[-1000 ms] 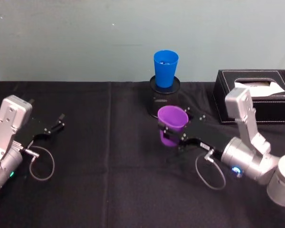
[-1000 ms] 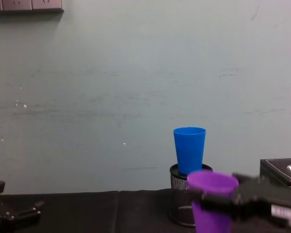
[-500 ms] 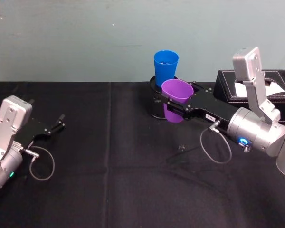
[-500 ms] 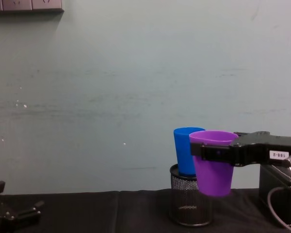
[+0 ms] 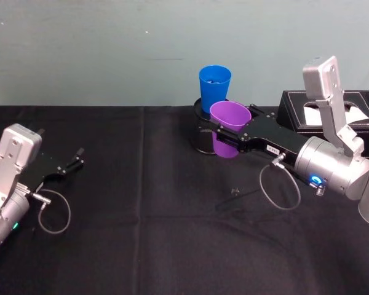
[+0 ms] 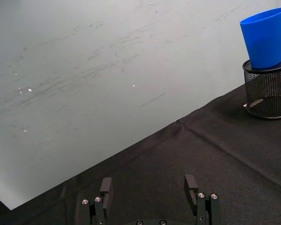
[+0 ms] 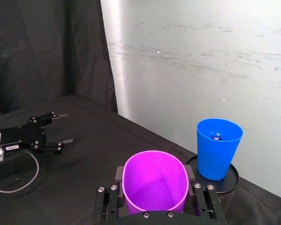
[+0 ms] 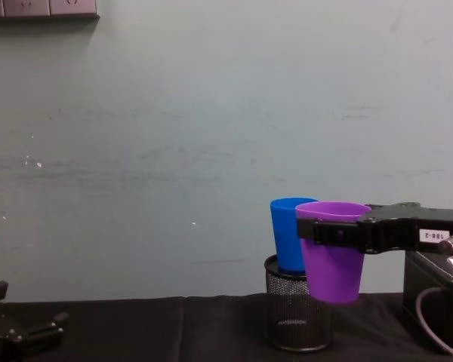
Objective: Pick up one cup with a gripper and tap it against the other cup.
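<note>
Head: right gripper (image 5: 229,131), centre-right, clamped on smooth tapered purple plastic cup (image 5: 230,120), held aloft just beside bright blue plastic tumbler (image 5: 214,89) perched on upturned black wire-mesh holder (image 5: 202,140); left gripper (image 5: 72,163) parked mid-left. Left wrist: its jaws spread wide, nothing held. Right wrist: cups apart. Chest: lower right, overlapping; hard tap may topple the blue tumbler.

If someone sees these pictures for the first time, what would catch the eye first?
The purple cup stands out first: the right tool grips its upper part and holds it above the black tablecloth, close beside the blue cup; whether they touch I cannot tell. The blue cup stands on an upturned black mesh holder at the back. The left tool lies open at the far left.
</note>
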